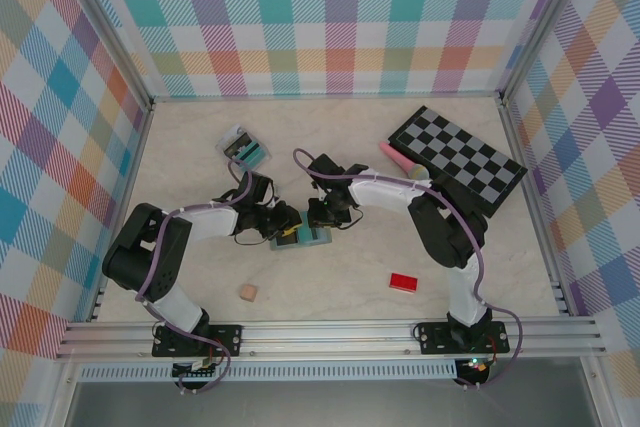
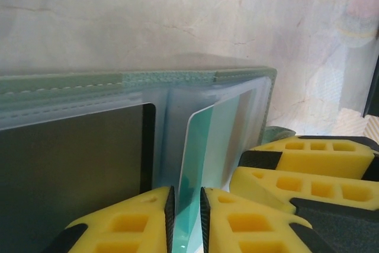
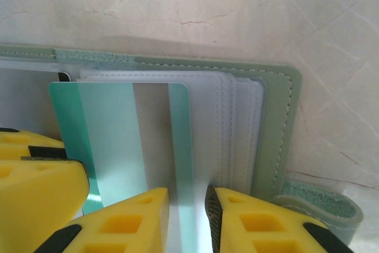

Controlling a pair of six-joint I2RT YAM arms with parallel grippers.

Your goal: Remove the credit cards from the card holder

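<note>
From above, the two arms meet at desk (image 1: pixel 340 297) centre over the open, pale green stitched bifold card holder (image 1: pixel 312 239), left hand (image 1: pixel 283 223) at its 9 o'clock and right hand (image 1: pixel 322 215) at its 12. A black-and-grey checkered board (image 1: pixel 458 159) lies at 2 o'clock and a small red block (image 1: pixel 403 282) at 4.

The left wrist camera shows the left hand (image 2: pixel 188 211) slightly open and closing, its black pads astride the edge of a thin teal card (image 2: pixel 204 140) that stands up from a clear sleeve. A dark grey card (image 2: pixel 71 170) sits sleeved at 9 o'clock.

In the right wrist view, the right hand (image 3: pixel 188 214) is narrowly parted, the teal card's (image 3: pixel 112 134) right stripe running between its tips; no grip is evident. The holder's clasp tab (image 3: pixel 320 202) sticks out at 4 o'clock.
</note>
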